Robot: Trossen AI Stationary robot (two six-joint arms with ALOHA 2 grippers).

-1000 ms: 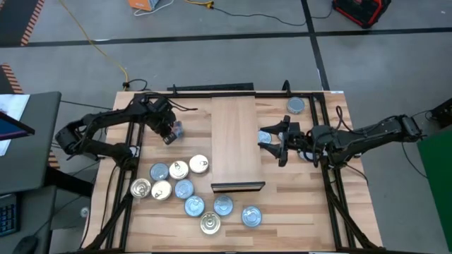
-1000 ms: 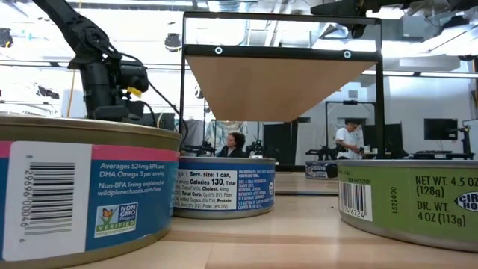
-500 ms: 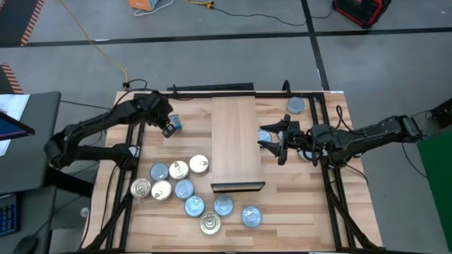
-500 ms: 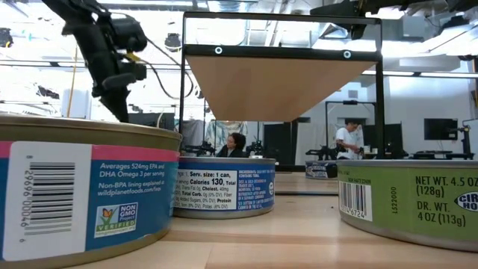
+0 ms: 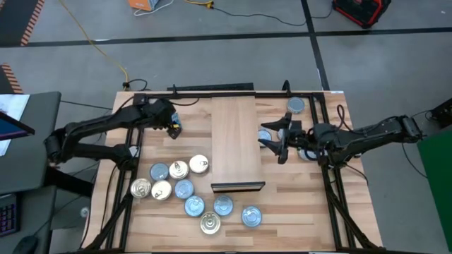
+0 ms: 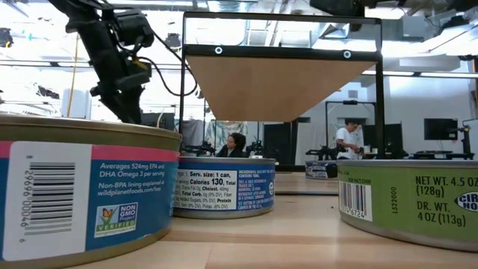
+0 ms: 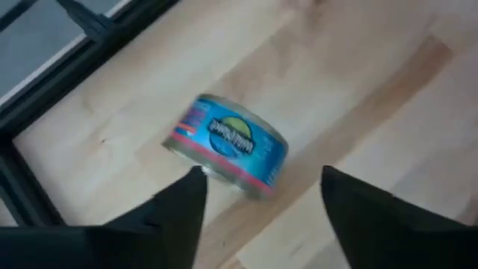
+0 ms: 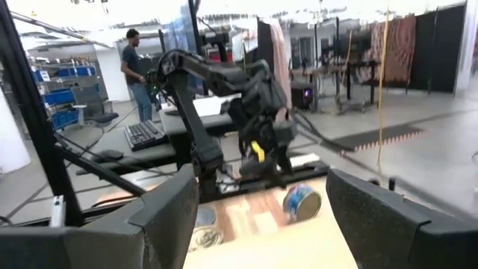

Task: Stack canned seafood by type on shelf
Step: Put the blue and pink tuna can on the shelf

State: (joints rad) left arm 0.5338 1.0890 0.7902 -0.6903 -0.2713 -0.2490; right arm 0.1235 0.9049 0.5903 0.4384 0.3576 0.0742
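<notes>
The left hand [image 7: 258,198] hangs with fingers spread over a blue-labelled tin [image 7: 226,147], which lies on its side on the desk [image 5: 282,194], round face toward the fingers, below and beyond their tips and touching neither. Beyond it the shelf [image 5: 236,141] runs away along the desk's middle. On the far side of the shelf, the right hand [image 5: 268,135] waits open above that edge, its fingers empty.

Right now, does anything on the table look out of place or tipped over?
Yes. One blue-labelled tin lies tilted on the tabletop beneath the left gripper, whose fingers stand open above it, while the other tins sit flat.
</notes>
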